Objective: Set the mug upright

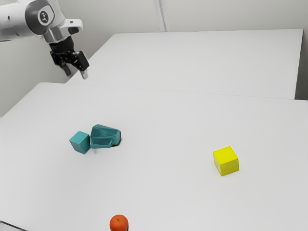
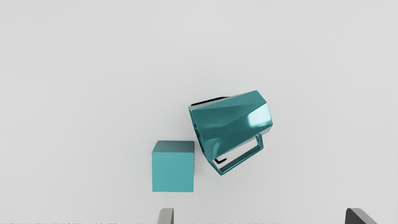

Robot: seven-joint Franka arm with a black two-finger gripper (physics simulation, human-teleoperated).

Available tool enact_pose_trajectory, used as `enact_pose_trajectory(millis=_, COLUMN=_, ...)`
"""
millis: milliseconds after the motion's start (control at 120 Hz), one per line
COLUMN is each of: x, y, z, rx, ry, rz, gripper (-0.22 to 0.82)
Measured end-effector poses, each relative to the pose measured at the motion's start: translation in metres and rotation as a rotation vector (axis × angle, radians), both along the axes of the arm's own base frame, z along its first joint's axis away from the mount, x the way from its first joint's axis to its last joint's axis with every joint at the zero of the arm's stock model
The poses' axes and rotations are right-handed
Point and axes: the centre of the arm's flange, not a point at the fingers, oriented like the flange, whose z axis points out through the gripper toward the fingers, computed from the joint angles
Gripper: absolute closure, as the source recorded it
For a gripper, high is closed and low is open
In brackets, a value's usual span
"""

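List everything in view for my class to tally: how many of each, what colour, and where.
Mug: one, dark teal, lying on its side, mouth end by the teal cube
Teal cube: one, teal, beside the mug
Yellow cube: one, yellow, toward the exterior view's right
Orange: one, orange, near the exterior view's bottom edge
Table: one, white, under these four, a faint seam across it
Wall: pale grey, behind the table
Line: one, dark, exterior view's lower left corner; I can't tell what it is
Arm: one, mostly white, exterior view's upper left
Claw: one, black with grey fingertips, at the arm's end, open
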Motion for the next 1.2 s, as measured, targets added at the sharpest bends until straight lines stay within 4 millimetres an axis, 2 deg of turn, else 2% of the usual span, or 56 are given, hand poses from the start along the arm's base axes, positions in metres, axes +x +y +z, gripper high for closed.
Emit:
enact_pose_trajectory(millis=242, x=-0.002, y=0.001, z=-0.003, rx=-0.005, ry=0.013, rz=0.015, gripper=0.00)
enact_pose_trajectory(millis=408, x=-0.006, y=0.008, z=-0.011, rx=-0.028, ry=0.030, rz=0.044, gripper=0.00)
enact_pose_trajectory(millis=458, x=-0.009, y=0.018, z=-0.017, rx=-0.073, ry=0.037, rz=0.073, gripper=0.00)
enact_pose_trajectory(millis=542, x=-0.018, y=0.046, z=-0.024, rx=-0.173, ry=0.032, rz=0.137, gripper=0.00)
enact_pose_trajectory(millis=650, x=-0.034, y=0.087, z=-0.047, rx=-0.343, ry=0.029, rz=0.222, gripper=0.00)
enact_pose_trajectory(millis=700, x=-0.035, y=0.098, z=-0.056, rx=-0.414, ry=0.017, rz=0.237, gripper=0.00)
enact_pose_trajectory(millis=808, x=-0.029, y=0.103, z=-0.083, rx=-0.542, ry=0.008, rz=0.229, gripper=0.00)
enact_pose_trajectory(millis=933, x=-0.023, y=0.122, z=-0.125, rx=-0.658, ry=0.001, rz=0.235, gripper=0.00)
enact_pose_trajectory(millis=1025, x=-0.025, y=0.129, z=-0.154, rx=-0.710, ry=0.010, rz=0.233, gripper=0.00)
enact_pose_trajectory(millis=1200, x=-0.026, y=0.136, z=-0.192, rx=-0.750, ry=0.034, rz=0.218, gripper=0.00)
